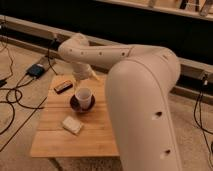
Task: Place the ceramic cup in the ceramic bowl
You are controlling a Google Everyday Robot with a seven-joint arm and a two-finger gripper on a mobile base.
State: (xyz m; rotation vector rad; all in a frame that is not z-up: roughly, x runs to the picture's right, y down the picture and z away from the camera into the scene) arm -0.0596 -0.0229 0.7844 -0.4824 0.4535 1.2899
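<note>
While gripper (81, 79) hovers just above | ceramic cup (83, 97) sits in ceramic bowl (74, 103)

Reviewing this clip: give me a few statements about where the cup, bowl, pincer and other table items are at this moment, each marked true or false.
1. The ceramic cup stands upright in the ceramic bowl. True.
2. The pincer is at the table's near edge, far from the bowl. False: it hangs just above and behind the cup, toward the far side of the wooden table.
3. A pale block-shaped object lies on the table in front of the bowl. True.
4. The dark flat object sits inside the bowl. False: it lies on the table, to the left of and behind the bowl.
5. The bowl is on the floor. False: it rests on the table.
</note>
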